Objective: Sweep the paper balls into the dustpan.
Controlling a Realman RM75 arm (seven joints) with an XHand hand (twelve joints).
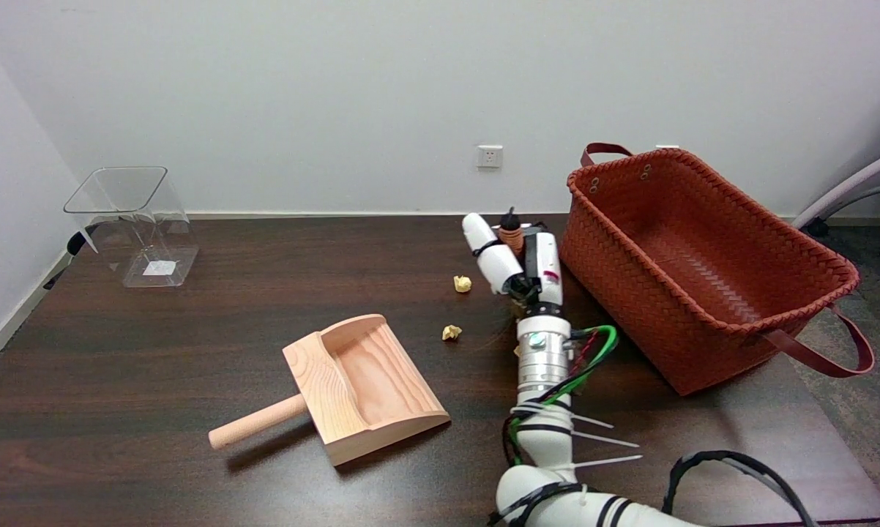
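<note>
The right hand (517, 256) reaches up the dark tabletop (191, 380) from the lower right, its white fingers (484, 245) pointing away from the camera beside the woven basket (696, 256). Something with a black tip and a brownish ribbed part, likely the handle of a small brush (511, 230), stands up between the fingers, and the hand appears to be clasped around it; the view from behind hides the grip itself, so how firmly it holds is hard to tell. The bristles, if any, are hidden under the hand.

Two yellow paper balls lie on the tabletop just left of the hand: the farther paper ball (463, 283) near the fingers, the nearer paper ball (451, 332) level with the wrist. Neither touches the hand. The wooden dustpan (363, 384) sits further left and closer to the camera, its open mouth facing right and towards the back, its round handle pointing to the lower left. A clear plastic container (134, 225) stands at the far left corner.
</note>
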